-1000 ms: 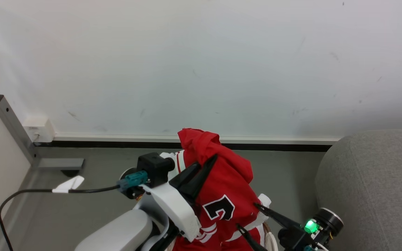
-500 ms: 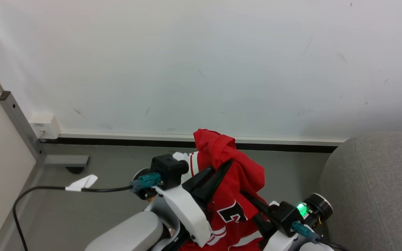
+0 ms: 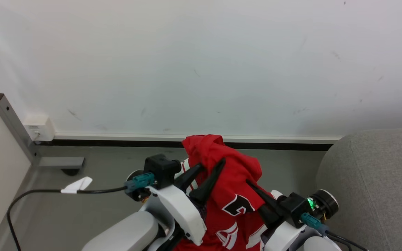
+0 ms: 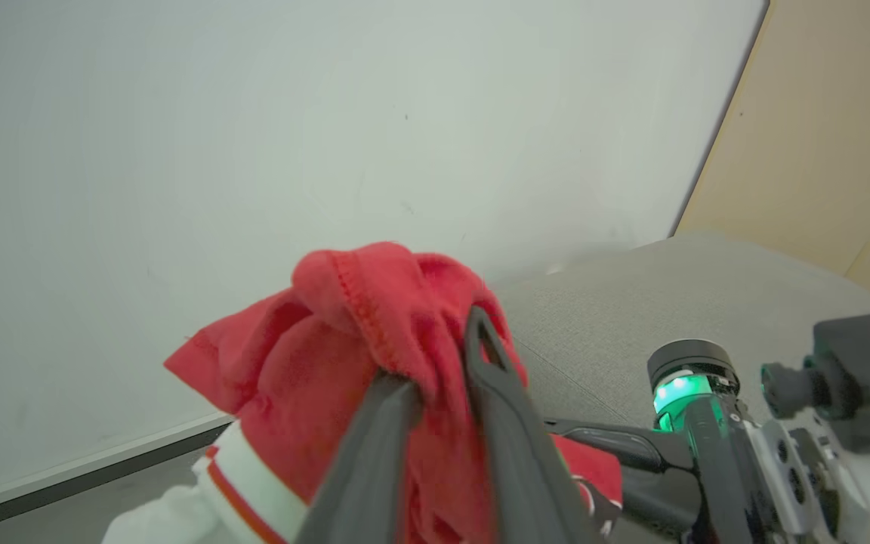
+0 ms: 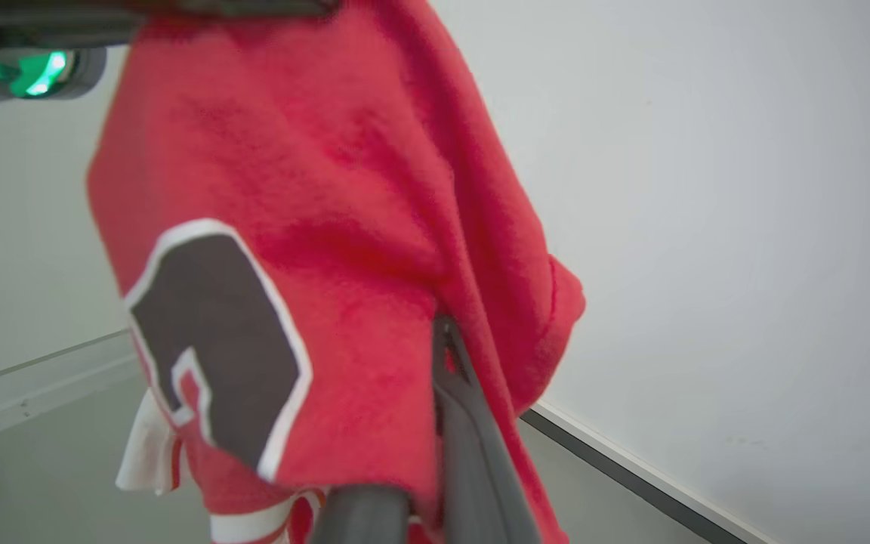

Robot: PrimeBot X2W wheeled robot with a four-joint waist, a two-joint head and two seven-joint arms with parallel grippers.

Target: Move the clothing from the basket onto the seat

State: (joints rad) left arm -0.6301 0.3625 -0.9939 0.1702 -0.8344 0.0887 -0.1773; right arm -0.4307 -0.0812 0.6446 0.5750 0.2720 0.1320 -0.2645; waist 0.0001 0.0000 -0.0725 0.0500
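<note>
A red garment of the clothing (image 3: 236, 174), with white stripe trim and a black number print, hangs in the air between my two grippers. My left gripper (image 3: 212, 163) points up at the garment's top; a fold of red fabric (image 4: 329, 340) sits pinched between its slightly parted fingers (image 4: 480, 355). My right gripper (image 3: 249, 183) is shut on the garment's right side beside the number (image 5: 208, 332), one finger (image 5: 458, 408) showing against the cloth. The grey seat (image 3: 372, 181) stands to the right, apart from the garment. The basket is out of view.
A white wall (image 3: 201, 69) with a dark baseboard runs behind, above grey floor (image 3: 99, 164). At the left stand a grey metal post (image 3: 10, 120) and a white wall box (image 3: 39, 128). A black cable with a white tag (image 3: 75, 184) trails from my left wrist.
My right gripper came in from the lower right and shut on the garment beside the number. My left fingers have parted slightly; the fabric still sits between them.
</note>
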